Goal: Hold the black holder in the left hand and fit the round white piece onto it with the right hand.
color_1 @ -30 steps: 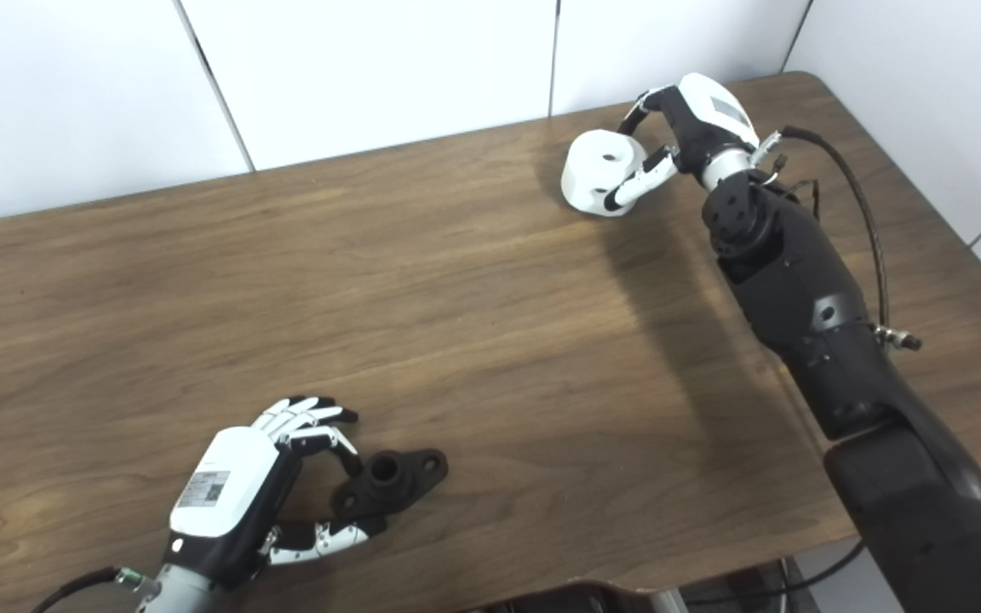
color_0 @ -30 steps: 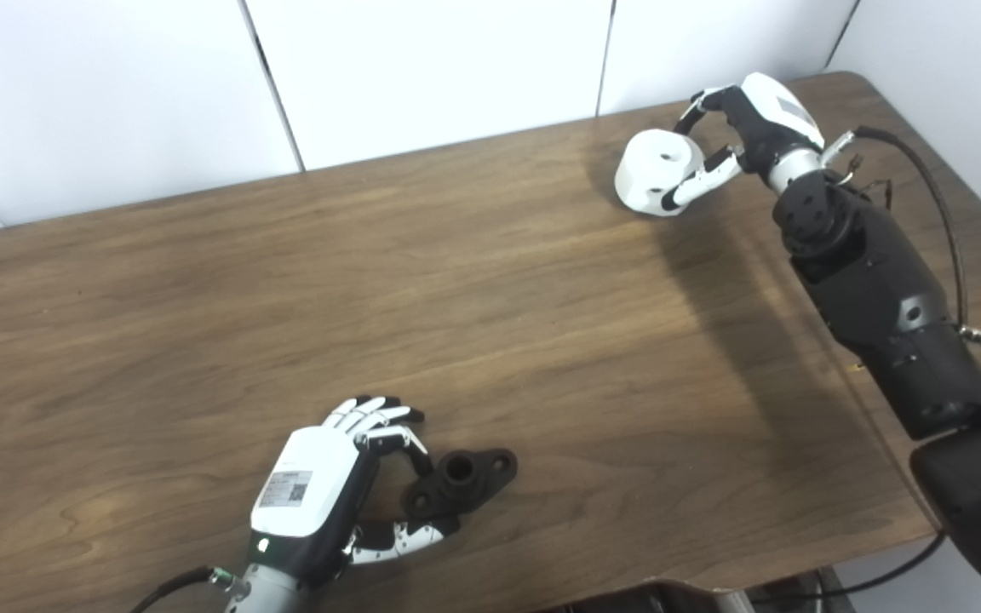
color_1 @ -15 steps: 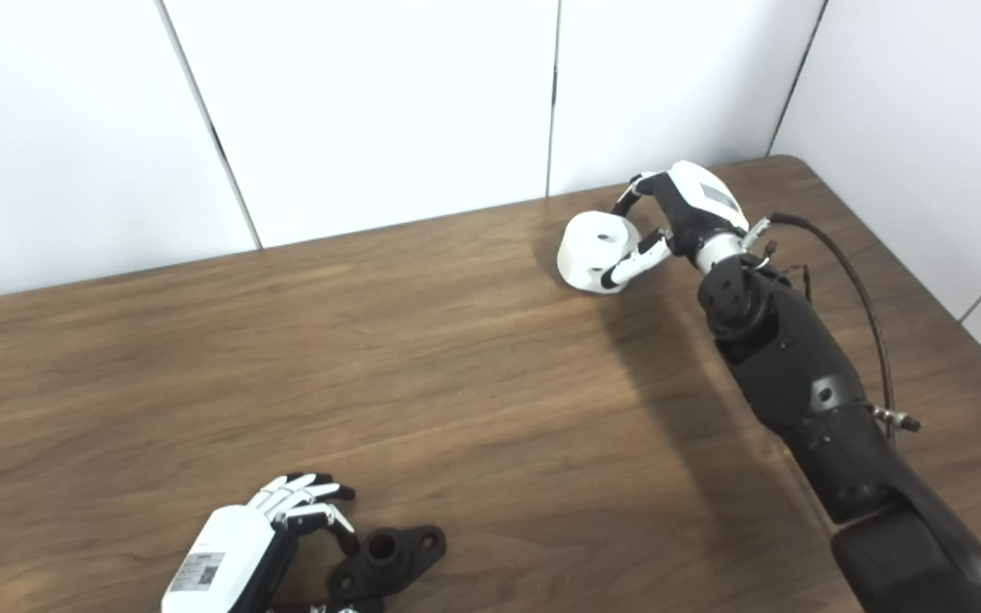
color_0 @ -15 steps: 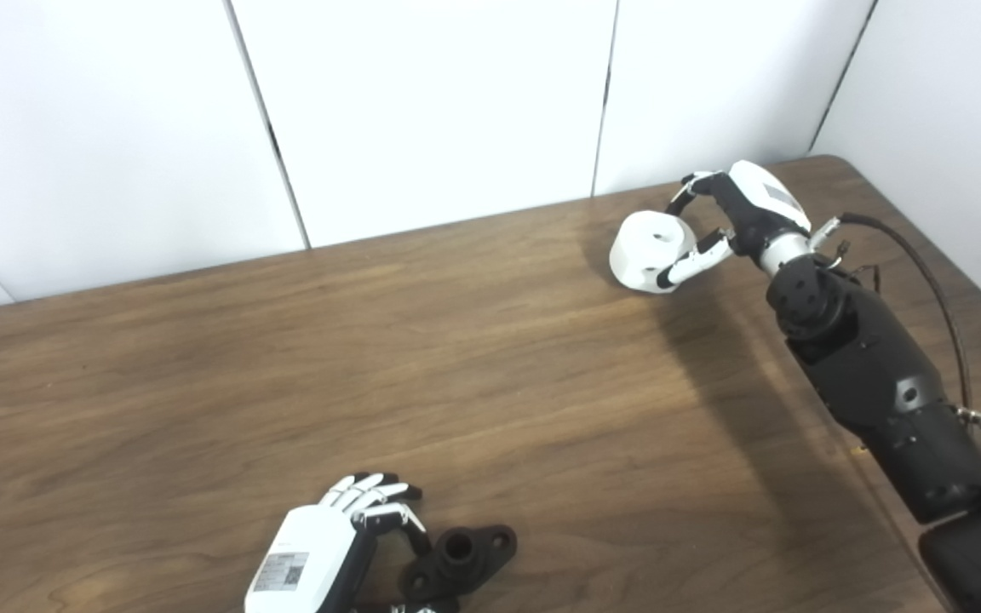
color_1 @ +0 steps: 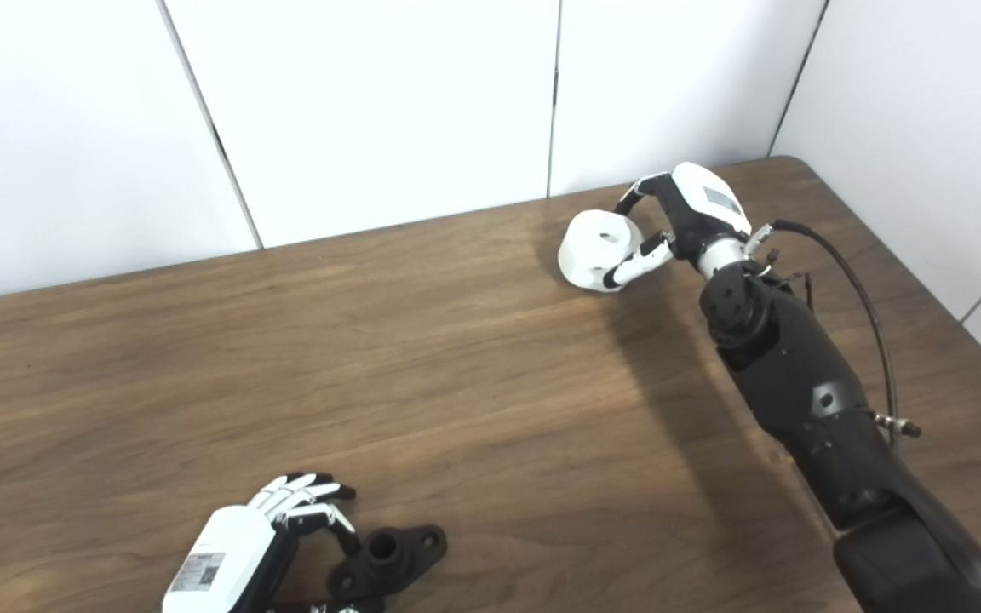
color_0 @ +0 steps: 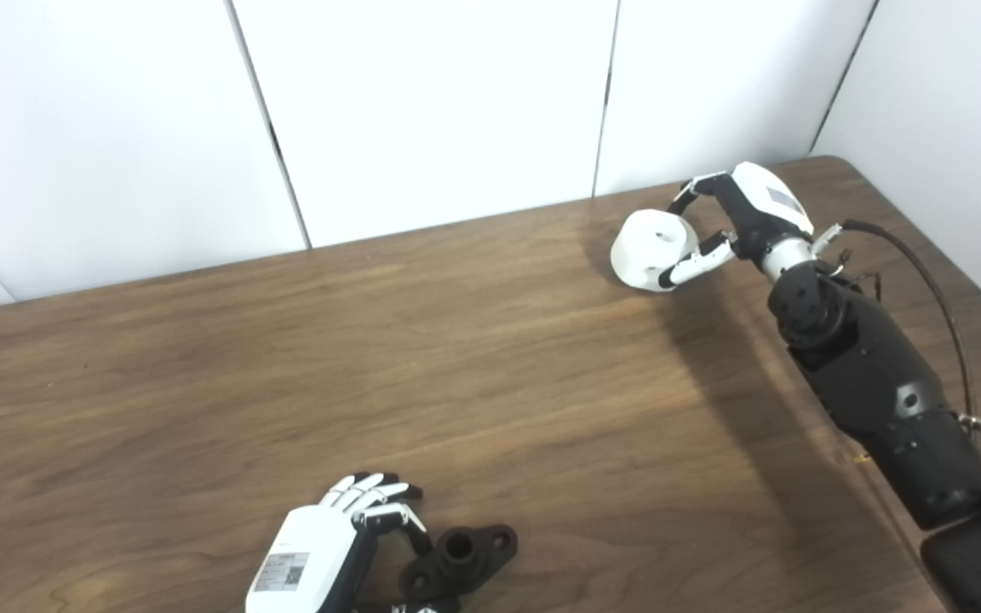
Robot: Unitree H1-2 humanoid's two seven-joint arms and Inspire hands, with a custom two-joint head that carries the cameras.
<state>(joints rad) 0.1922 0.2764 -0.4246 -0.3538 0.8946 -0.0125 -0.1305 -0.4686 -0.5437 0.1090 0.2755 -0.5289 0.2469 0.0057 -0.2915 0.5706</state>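
Left eye view | right hand (color_0: 733, 223) clasped round white piece (color_0: 652, 249) at far counter (color_0: 490, 340) | left hand (color_0: 329, 553) fingers curled beside black holder (color_0: 459, 559), grip uncertain | advice: secure holder firmly first, then align the central holes.

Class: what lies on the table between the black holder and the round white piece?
Only bare wooden table between black holder and round white piece; both eye views show it.
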